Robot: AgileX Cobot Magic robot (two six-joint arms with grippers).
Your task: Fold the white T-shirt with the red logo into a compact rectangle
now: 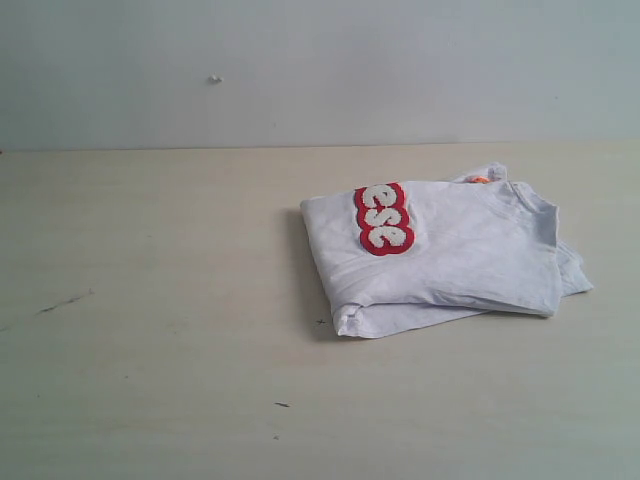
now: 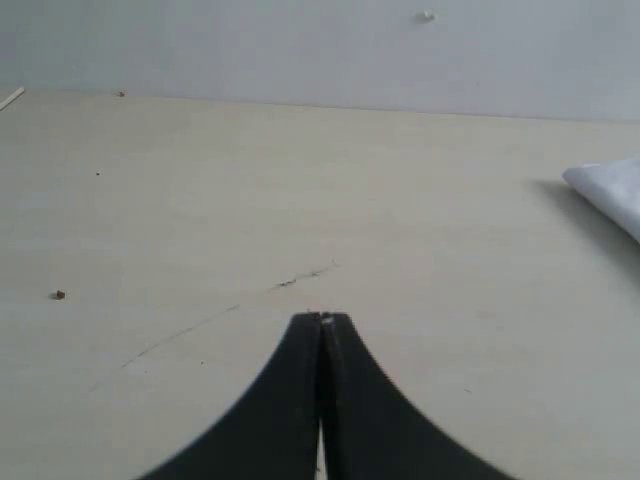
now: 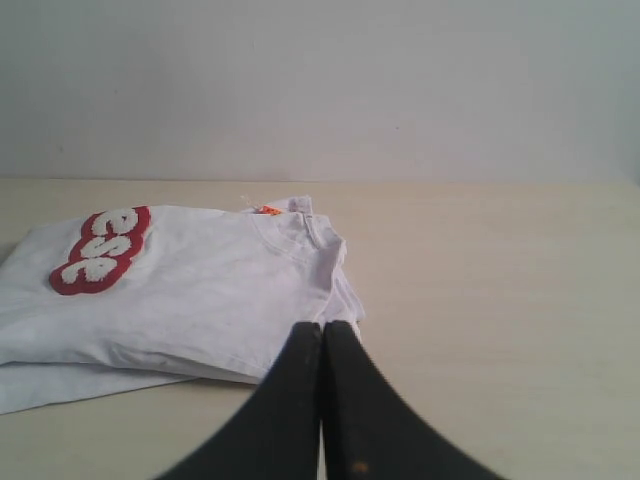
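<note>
The white T-shirt (image 1: 450, 255) lies folded in a rough rectangle on the table, right of centre in the exterior view. Part of the red logo (image 1: 383, 218) shows on its top layer near the left fold, and an orange neck tag (image 1: 479, 180) peeks out at the collar. Neither arm shows in the exterior view. My right gripper (image 3: 322, 325) is shut and empty, its tips in front of the white T-shirt (image 3: 190, 290) near the collar side, with the red logo (image 3: 102, 249) beyond. My left gripper (image 2: 322, 318) is shut with nothing in it over bare table, a corner of the white T-shirt (image 2: 612, 190) off to one side.
The pale wooden table (image 1: 150, 300) carries a few dark scratches and specks (image 1: 62, 301). A plain light wall (image 1: 320, 70) rises behind the table's far edge.
</note>
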